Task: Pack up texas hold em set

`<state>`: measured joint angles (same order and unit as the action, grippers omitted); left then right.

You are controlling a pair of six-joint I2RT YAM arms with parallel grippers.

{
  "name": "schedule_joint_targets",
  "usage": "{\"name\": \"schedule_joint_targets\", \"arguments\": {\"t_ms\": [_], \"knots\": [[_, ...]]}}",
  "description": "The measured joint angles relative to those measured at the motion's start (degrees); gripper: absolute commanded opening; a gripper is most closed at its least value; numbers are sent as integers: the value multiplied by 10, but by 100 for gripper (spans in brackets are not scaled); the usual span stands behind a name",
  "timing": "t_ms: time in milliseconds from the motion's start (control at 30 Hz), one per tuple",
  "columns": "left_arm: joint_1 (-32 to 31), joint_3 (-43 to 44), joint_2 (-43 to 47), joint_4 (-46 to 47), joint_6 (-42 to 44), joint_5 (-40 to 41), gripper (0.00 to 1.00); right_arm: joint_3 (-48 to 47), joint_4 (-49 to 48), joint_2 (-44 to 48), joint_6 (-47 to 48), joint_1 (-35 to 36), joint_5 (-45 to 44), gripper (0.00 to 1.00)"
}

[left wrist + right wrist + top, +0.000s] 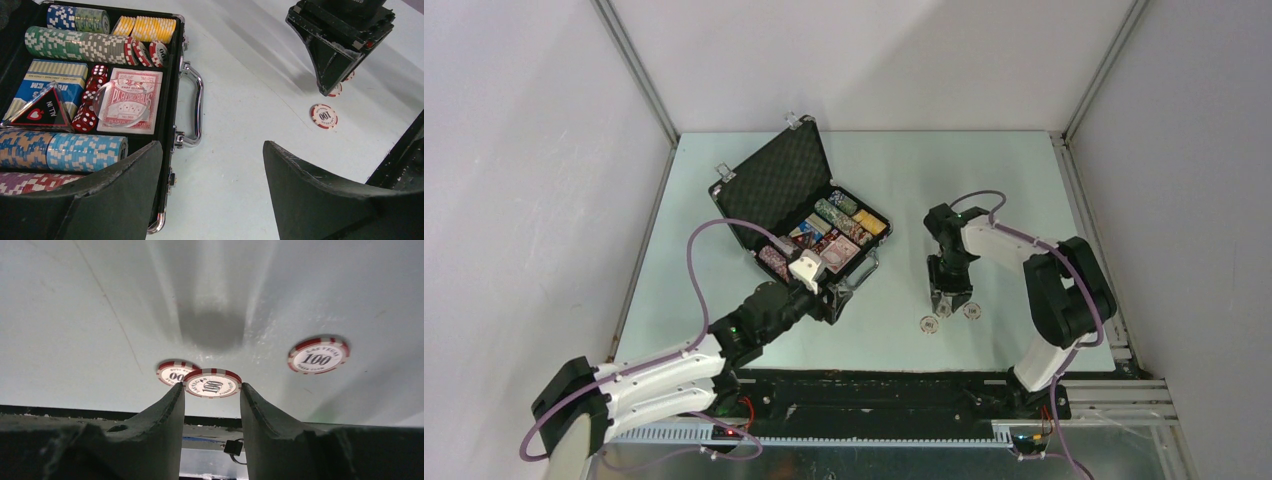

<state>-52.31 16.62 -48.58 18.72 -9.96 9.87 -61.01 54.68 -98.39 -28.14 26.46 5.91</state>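
While our right gripper (212,390) clamps a red-and-white 100 chip (212,383), a second chip (172,371) lies just beside it; the open case (779,175) sits left, its near corner under our spread-open left gripper (211,150).

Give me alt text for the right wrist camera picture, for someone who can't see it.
The right gripper pinches a red-and-white 100 chip over a pale table. A second chip lies partly hidden behind it, a third chip off to the right.
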Motion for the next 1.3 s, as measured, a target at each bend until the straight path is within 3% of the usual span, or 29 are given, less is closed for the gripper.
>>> {"name": "schedule_joint_targets", "arguments": {"t_ms": [500,667,933,1133,1300], "knots": [[0,0,-2,0,0,0,81,0,-17,-39,-29,72,24,33],[0,0,-2,0,0,0,81,0,-18,-47,-33,79,23,56],[0,0,-2,0,0,0,82,0,-18,-44,-35,82,18,64],[0,0,-2,0,0,0,82,0,-8,-2,-29,37,9,65],[0,0,-1,-1,0,0,82,3,2,26,-31,-25,-39,85]]}}
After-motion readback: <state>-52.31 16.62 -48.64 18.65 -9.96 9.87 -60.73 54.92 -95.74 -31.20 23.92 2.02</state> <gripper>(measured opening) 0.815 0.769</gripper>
